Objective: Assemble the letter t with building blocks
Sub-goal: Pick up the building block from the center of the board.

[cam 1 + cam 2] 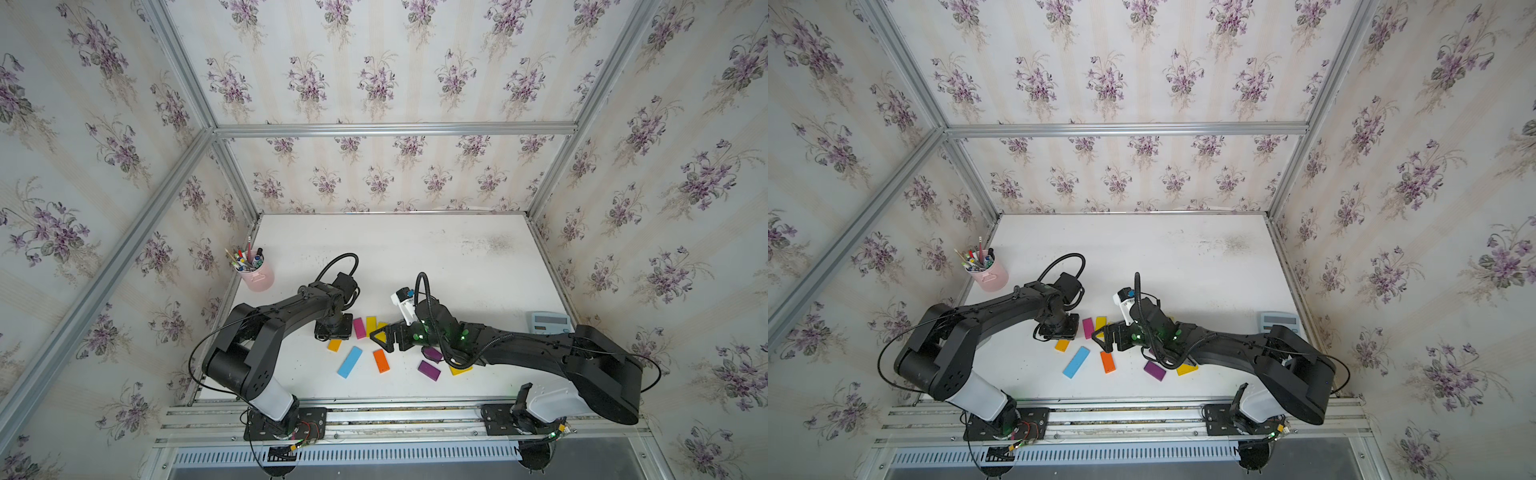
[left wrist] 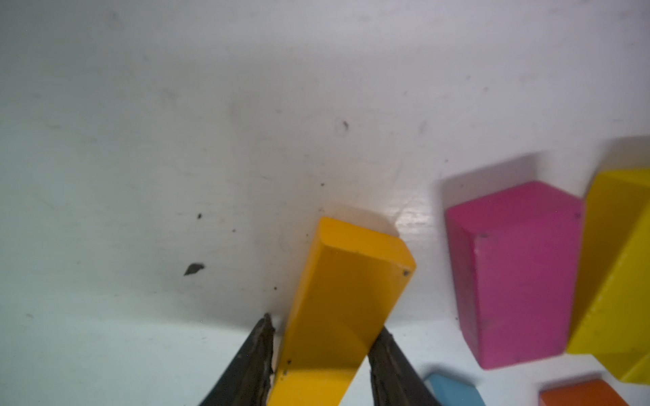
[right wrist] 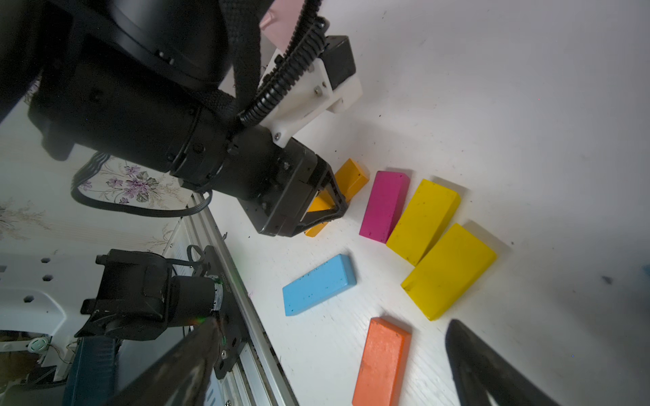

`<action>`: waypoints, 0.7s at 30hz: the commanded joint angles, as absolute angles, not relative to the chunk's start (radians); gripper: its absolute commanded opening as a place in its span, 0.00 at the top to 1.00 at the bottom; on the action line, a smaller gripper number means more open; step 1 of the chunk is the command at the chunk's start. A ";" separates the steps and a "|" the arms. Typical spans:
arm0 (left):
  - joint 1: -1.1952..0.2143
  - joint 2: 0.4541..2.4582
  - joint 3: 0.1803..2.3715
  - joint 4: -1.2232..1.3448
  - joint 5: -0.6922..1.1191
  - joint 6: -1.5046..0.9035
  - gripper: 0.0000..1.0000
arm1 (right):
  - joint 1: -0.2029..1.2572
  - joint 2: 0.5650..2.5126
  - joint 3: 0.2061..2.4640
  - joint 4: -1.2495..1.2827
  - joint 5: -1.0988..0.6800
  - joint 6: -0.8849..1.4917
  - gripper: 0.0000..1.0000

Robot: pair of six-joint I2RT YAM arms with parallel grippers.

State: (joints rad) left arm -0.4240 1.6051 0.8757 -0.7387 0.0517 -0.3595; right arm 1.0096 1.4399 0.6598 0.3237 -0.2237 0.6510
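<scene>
progress is slight: no letter t has taken shape anywhere on the bench (image 1: 415,257). building blocks (image 1: 1107,361) lie loose in the lower middle of both top views, and none forms a stem, crossbar or foot.

a pink block (image 1: 359,327) and a yellow block (image 1: 371,326) lie side by side, touching along their long edges. in the right wrist view a second yellow block (image 3: 450,270) butts against the first at an angle. that looks more like chance crowding than the start of a stem. below them in a top view, a blue block (image 1: 350,362) and an orange block (image 1: 381,360) lie apart and askew. further right a purple block (image 1: 429,370) sits just beside the right arm (image 1: 519,349), with more pieces half hidden under it.

the left pincer (image 2: 325,342) is pinching an amber block (image 2: 351,281) across its narrow width, a jaw against each long side, at the lower middle of the left wrist view. this block sits left of the pink one and apart from it. whether it is lifted clear of the bench i cannot tell. the right pincer (image 3: 334,327) is spread wide and empty, poised near the yellow, blue and orange pieces.

on this showing the work is at its first pick. one block is gripped, and stem, crossbar and foot are all yet to be laid.
</scene>
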 commanded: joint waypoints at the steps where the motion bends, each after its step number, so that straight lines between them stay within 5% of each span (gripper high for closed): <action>1: -0.424 1.603 0.874 -0.741 0.061 -0.361 0.61 | 1.010 1.439 0.663 0.351 -0.224 0.646 0.00; 8: -0.423 1.594 0.873 -0.740 0.077 -0.369 0.74 | 1.010 1.446 0.670 0.347 -0.232 0.637 0.00; 21: -0.402 1.572 0.975 -0.806 0.062 -0.348 0.73 | 0.942 1.456 0.729 0.281 -0.281 0.556 0.00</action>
